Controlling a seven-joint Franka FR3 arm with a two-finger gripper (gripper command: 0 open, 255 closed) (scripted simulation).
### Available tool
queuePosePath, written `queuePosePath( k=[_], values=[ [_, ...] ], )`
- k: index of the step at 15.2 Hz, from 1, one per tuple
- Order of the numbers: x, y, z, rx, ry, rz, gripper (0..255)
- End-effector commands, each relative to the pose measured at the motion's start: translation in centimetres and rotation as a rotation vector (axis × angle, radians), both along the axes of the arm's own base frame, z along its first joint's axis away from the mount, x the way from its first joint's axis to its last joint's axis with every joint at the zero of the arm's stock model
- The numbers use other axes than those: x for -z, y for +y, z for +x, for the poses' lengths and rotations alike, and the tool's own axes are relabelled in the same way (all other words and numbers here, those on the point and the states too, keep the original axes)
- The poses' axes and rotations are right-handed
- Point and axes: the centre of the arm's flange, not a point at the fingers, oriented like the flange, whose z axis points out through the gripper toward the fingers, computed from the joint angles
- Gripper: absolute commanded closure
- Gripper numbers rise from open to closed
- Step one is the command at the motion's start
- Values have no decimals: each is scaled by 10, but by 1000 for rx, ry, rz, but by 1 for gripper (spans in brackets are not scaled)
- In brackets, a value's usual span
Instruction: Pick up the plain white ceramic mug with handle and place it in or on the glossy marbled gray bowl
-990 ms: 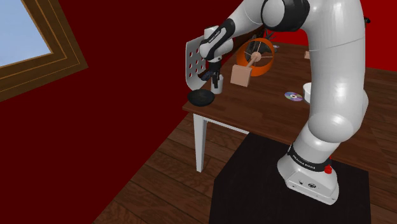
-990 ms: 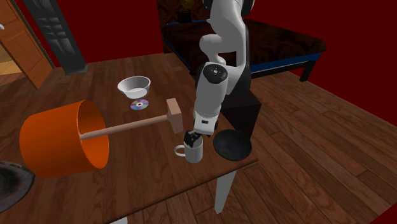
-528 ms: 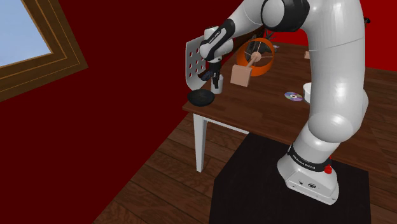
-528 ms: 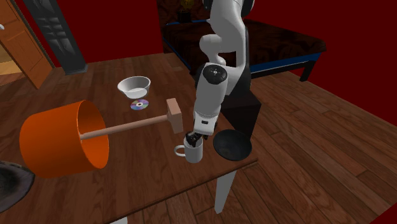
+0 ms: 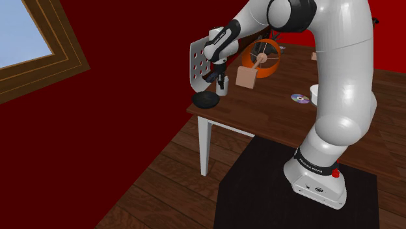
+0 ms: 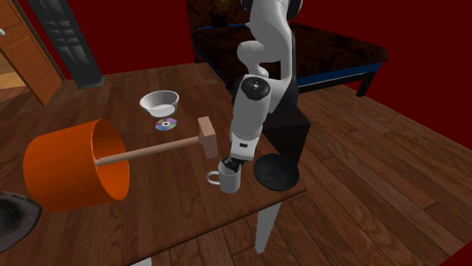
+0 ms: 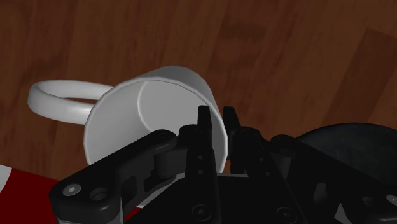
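Observation:
The white mug (image 6: 229, 181) stands upright near the table's front corner, its handle toward the second exterior view's left. My gripper (image 6: 231, 164) comes down from above and is shut on the mug's rim. In the wrist view the two black fingers (image 7: 204, 122) clasp the mug (image 7: 153, 108) wall on the side away from the handle, one inside and one outside, with the gripper (image 7: 216, 118) over the rim. The dark grey bowl (image 6: 275, 172) sits on the table just beside the mug, by the corner. From the shoulder view, mug (image 5: 222, 88) and bowl (image 5: 205, 99) lie under the gripper (image 5: 220, 81).
An orange cylinder (image 6: 72, 166) lies on its side with a wooden mallet (image 6: 206, 136) pointing out of it. A white bowl (image 6: 159, 100) and a disc (image 6: 166, 124) lie farther back. The table edge (image 6: 280, 202) is close to the bowl. A perforated white panel (image 5: 197, 65) stands behind.
The fingers have closed from wide apart onto the mug's wall. The arm and the mug have hardly shifted.

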Motion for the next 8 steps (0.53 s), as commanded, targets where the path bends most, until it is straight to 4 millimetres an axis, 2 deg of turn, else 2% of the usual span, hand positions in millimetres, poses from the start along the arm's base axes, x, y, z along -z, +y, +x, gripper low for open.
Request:
queuePosePath(
  k=[1,8],
  values=[
    [0,0,0,0,0,0,255],
    [-37,0,0,0,0,0,255]
  ],
)
